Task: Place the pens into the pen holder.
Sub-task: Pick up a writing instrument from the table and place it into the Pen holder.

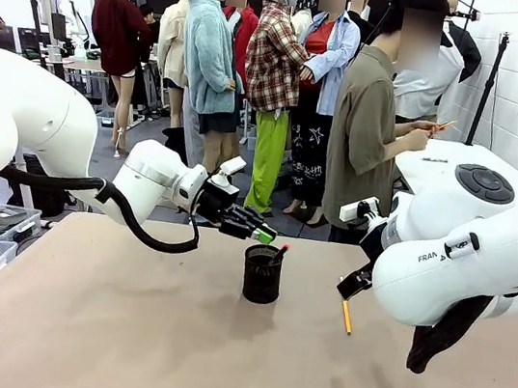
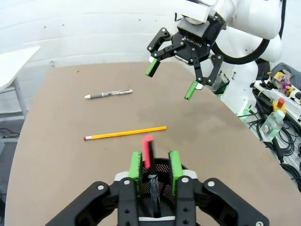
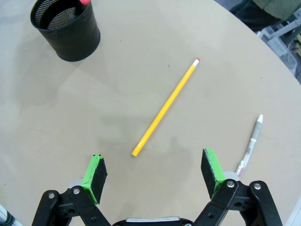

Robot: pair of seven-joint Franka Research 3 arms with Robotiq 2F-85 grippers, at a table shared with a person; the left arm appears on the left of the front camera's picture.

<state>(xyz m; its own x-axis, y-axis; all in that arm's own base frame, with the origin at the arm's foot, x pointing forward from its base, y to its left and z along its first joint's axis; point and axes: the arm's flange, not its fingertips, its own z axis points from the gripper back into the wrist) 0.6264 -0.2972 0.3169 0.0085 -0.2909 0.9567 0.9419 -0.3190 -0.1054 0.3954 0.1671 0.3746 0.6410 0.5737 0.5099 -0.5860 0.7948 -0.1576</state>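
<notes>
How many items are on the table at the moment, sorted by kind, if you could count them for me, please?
Pen holders: 1, the black mesh pen holder.
Pens: 2, the red-capped pen standing in it and the white-grey pen lying loose.
Pencils: 1, the yellow pencil.
Total: 4.
</notes>
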